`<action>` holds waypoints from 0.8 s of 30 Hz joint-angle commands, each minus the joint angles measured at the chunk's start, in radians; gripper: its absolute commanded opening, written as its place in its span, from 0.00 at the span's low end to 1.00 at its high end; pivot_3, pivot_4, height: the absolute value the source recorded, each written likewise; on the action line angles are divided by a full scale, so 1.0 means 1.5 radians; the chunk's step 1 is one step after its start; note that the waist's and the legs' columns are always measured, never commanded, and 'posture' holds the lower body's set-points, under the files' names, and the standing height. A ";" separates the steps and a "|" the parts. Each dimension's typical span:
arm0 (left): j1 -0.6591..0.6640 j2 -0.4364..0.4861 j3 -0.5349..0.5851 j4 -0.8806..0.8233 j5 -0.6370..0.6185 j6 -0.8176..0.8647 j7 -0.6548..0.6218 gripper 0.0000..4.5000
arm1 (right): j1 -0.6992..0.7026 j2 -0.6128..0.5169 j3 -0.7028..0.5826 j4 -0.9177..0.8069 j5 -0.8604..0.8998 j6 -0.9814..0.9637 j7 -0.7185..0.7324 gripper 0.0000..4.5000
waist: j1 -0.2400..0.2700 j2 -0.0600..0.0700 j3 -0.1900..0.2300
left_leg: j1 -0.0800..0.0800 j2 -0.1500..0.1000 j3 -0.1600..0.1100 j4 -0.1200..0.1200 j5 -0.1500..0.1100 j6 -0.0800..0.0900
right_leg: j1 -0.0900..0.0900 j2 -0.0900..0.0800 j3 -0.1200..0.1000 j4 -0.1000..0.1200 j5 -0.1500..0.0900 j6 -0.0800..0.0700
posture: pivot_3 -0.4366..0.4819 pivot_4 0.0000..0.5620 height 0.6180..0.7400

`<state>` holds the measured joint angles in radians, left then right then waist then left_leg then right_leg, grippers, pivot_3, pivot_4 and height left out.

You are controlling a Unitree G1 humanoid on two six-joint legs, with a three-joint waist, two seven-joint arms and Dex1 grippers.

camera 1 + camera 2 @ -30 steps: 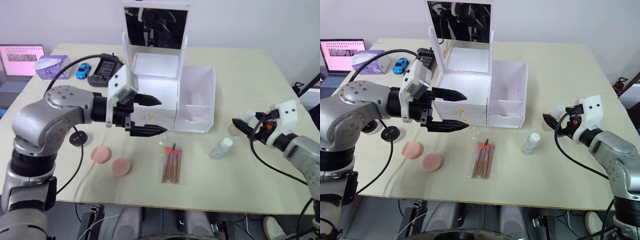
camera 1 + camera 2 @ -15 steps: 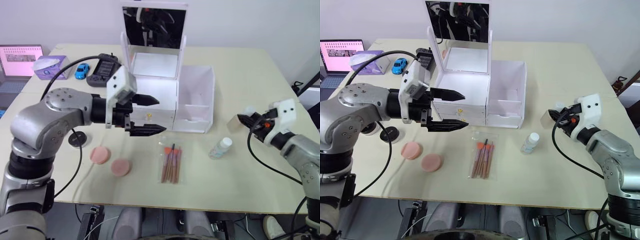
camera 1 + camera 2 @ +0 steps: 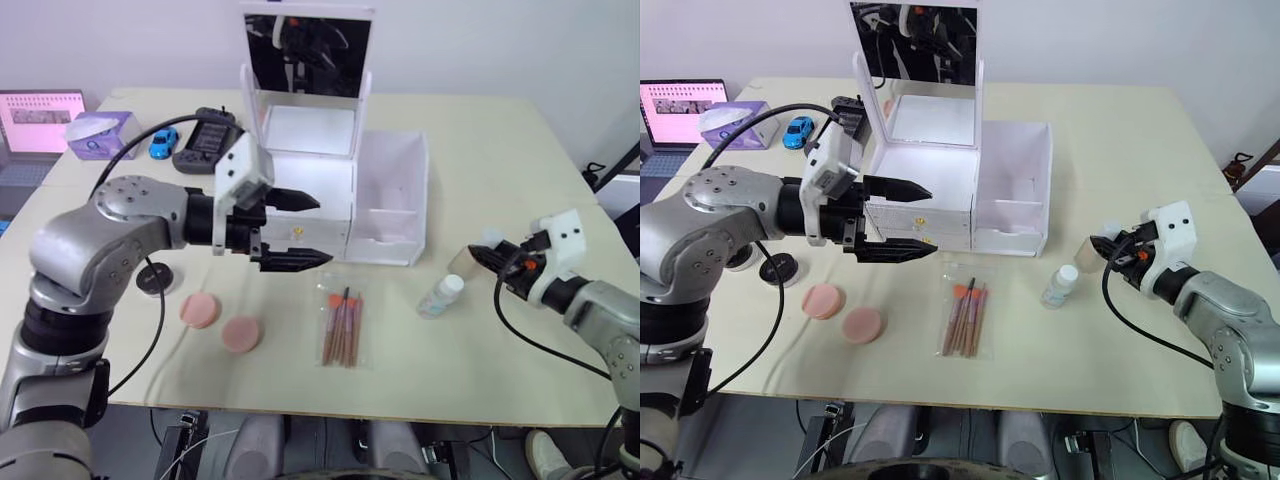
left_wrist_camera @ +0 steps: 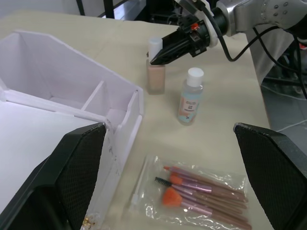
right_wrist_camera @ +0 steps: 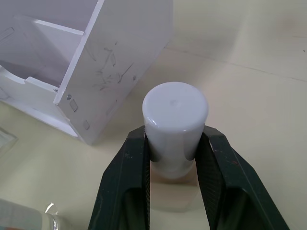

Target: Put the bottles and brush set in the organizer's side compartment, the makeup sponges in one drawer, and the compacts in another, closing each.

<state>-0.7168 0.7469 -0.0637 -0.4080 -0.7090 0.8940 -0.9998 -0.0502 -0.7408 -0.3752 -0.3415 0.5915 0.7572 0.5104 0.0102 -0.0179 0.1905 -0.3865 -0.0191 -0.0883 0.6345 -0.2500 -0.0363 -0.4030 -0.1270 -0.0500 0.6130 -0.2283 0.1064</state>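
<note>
The brush set [image 3: 341, 327] lies nearest on the surface. At 3 o'clock, the right fingers [image 5: 172, 158] clamp the beige bottle [image 4: 156, 67] by its cap, beside the clear bottle [image 3: 441, 296]. Left fingers [image 3: 300, 232] gape before the organizer [image 3: 345, 190].

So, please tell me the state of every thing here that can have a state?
Right gripper: shut on beige bottle, upright.
Left gripper: open, holds nothing.
Clear bottle: upright, capped.
Drawers: closed.
Side compartment: holds nothing.
Brush set: flat on table.
</note>
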 commanded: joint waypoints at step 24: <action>-0.007 0.000 0.001 0.002 0.007 -0.009 0.004 1.00 | 0.012 -0.016 -0.052 -0.058 0.010 0.011 0.013 0.28 | 0.001 0.000 0.000 | 0.000 0.000 0.000 0.000 0.000 0.000 | 0.000 0.000 0.000 0.000 0.000 0.000 | 0.48 0.27 1.00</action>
<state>-0.7167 0.7449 -0.0665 -0.3939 -0.6974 0.8886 -0.9967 -0.0230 -0.7633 -0.4407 -0.4115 0.6050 0.7892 0.5276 0.0111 -0.0180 0.1904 -0.3866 -0.0190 -0.0882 0.6346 -0.2500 -0.0363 -0.4030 -0.1268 -0.0496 0.6130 -0.2282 0.1064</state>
